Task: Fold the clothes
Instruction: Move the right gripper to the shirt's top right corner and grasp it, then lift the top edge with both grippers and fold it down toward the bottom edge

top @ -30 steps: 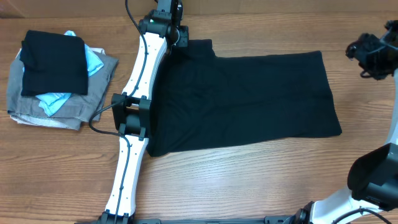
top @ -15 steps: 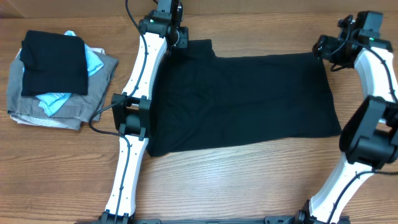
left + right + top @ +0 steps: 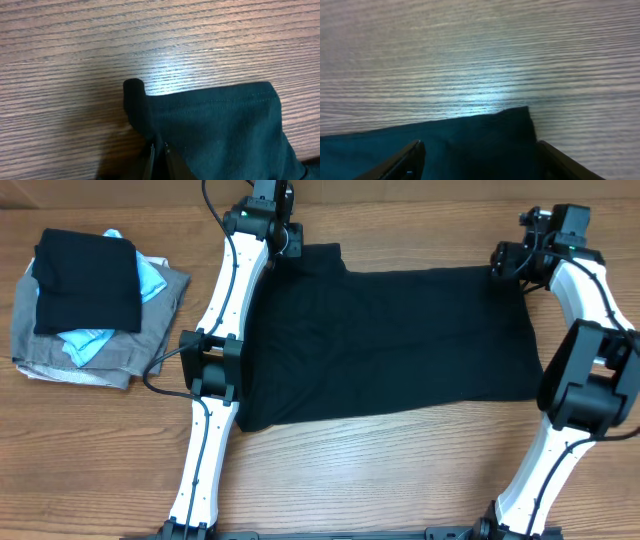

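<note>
The black T-shirt [image 3: 390,345] lies flat across the middle of the table, folded into a wide rectangle. My left gripper [image 3: 281,248] is at its far left corner, shut on a pinch of the black fabric [image 3: 210,130]; the closed fingertips [image 3: 152,150] show at the bottom of the left wrist view. My right gripper [image 3: 503,260] hovers over the shirt's far right corner [image 3: 515,120], jaws open wide, one finger [image 3: 410,152] on each side of the corner. I cannot tell whether they touch the cloth. No neck label is visible.
A stack of folded garments [image 3: 90,305] sits at the far left: a black one on top, light-blue below, grey at the bottom. Bare wooden table [image 3: 400,470] surrounds the shirt. The left arm's links [image 3: 215,350] run along the shirt's left edge.
My right arm has swung in from the right edge to the shirt's far right corner. The left gripper and the shirt have not moved.
</note>
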Robot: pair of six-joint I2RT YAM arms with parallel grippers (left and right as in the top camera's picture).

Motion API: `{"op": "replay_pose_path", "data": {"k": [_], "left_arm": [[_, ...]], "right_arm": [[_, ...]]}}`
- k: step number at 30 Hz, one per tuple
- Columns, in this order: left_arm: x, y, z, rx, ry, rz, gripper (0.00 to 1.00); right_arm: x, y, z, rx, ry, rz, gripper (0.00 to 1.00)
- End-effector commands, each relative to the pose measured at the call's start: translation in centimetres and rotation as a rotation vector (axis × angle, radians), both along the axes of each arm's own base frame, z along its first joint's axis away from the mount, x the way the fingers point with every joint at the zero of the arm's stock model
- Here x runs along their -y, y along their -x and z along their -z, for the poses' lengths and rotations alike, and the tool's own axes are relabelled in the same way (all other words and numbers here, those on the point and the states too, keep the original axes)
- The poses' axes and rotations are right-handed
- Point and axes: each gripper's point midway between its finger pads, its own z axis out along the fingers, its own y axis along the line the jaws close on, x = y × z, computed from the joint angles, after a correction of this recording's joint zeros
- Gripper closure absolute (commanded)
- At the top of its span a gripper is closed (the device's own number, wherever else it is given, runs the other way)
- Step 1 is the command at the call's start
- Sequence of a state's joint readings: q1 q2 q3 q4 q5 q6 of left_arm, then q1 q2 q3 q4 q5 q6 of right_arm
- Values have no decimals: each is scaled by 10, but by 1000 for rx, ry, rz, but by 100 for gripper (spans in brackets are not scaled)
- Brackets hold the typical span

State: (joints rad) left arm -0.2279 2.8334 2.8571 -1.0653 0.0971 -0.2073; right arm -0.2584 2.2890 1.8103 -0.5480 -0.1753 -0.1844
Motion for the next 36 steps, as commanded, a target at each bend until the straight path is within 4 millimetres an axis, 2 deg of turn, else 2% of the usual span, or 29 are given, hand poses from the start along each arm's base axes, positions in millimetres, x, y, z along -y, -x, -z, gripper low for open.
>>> {"op": "replay_pose_path", "data": {"k": [1, 13, 19, 24, 27, 28, 29, 32, 33, 36], "left_arm": [[4, -1, 0, 7, -3, 6, 90], [3, 1, 1, 0, -4, 5, 89], [3, 1, 2, -4, -5, 6, 88], [3, 2, 2, -7, -8, 10, 91], [2, 5, 3, -13, -21, 29, 96], [2, 5, 4, -15, -21, 29, 96], [2, 5, 4, -16, -21, 29, 96], [2, 6, 4, -15, -29, 44, 96], [2, 7, 3, -17, -33, 50, 96], [0, 13, 2, -39, -39, 52, 96]], "right_arm": [[7, -4, 17, -17, 45, -5, 27], [12, -5, 47, -44, 88, -33, 21], [12, -3, 53, -56, 85, -33, 25], [12, -2, 54, -61, 83, -32, 41], [12, 0, 55, -68, 81, -33, 47], [12, 0, 55, -69, 81, -33, 56], [12, 0, 55, -71, 80, -33, 72], [10, 1, 55, -74, 72, -29, 93], [8, 1, 55, -77, 63, -36, 96], [3, 3, 51, -81, 41, -49, 96]]}}
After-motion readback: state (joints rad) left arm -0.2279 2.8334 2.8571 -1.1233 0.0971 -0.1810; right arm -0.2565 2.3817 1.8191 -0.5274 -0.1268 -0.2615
